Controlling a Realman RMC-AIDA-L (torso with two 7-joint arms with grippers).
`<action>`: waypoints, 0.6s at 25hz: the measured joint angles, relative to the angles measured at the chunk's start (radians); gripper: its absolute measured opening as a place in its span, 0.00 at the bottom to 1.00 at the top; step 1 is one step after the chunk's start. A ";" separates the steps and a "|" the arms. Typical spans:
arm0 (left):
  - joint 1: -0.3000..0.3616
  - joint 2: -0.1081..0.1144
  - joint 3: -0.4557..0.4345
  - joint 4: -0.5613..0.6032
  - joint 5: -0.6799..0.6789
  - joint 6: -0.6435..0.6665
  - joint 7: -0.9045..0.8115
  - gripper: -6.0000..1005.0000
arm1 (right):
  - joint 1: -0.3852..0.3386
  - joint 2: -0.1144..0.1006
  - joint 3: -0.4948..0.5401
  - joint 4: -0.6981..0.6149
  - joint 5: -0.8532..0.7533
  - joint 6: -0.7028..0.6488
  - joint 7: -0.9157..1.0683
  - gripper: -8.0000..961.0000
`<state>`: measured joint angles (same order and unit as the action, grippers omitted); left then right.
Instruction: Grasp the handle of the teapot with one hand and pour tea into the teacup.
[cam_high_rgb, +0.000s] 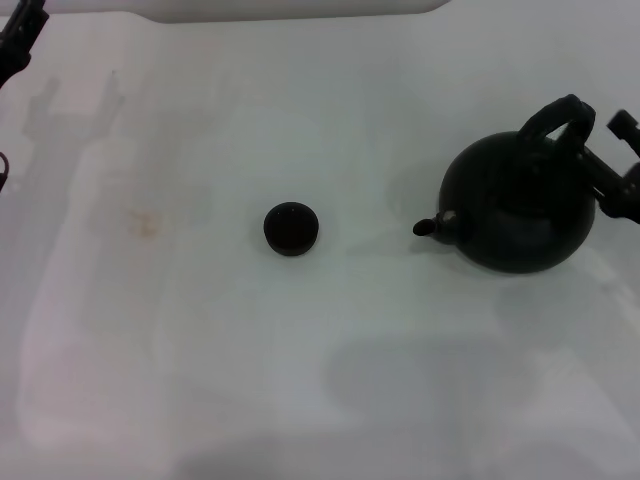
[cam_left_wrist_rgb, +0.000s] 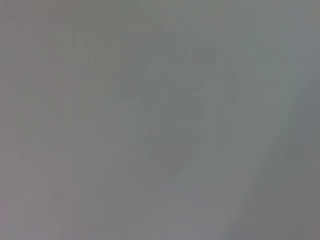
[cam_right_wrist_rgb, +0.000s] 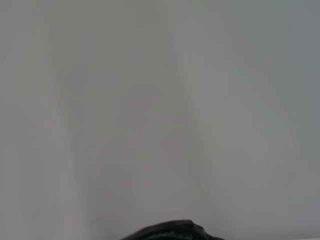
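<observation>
Left gripper (cam_high_rgb: 20, 40) sits at the far left corner of the white table (cam_high_rgb: 200, 380), well apart from everything; its fingers are open. Teacup (cam_high_rgb: 291, 229) stands upright near centre. Teapot (cam_high_rgb: 518, 203) stands at right, spout toward the cup. Right gripper (cam_high_rgb: 612, 165) is at the handle (cam_high_rgb: 558, 120), apparently touching it; its fingers are opening

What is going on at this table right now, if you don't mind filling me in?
The right gripper is at the handle of the black teapot on the right side of the white table. The spout points toward the small teacup, which stands apart near the middle. No pouring is visible. The left gripper is at the far left corner.
</observation>
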<state>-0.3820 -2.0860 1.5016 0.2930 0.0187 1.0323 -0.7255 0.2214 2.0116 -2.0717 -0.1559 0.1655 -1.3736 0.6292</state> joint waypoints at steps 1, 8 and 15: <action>0.000 0.000 0.000 0.000 0.000 0.000 0.000 0.87 | -0.023 -0.001 0.000 0.002 0.000 -0.032 0.012 0.77; 0.000 0.000 0.001 0.000 0.004 0.000 0.000 0.87 | -0.054 -0.001 0.043 0.043 0.013 -0.087 -0.012 0.92; 0.000 0.001 0.015 0.000 0.003 0.000 0.010 0.87 | -0.023 0.012 0.194 -0.001 0.014 -0.057 -0.248 0.92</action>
<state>-0.3819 -2.0851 1.5170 0.2930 0.0216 1.0323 -0.7159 0.1989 2.0233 -1.8782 -0.1567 0.1794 -1.4309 0.3812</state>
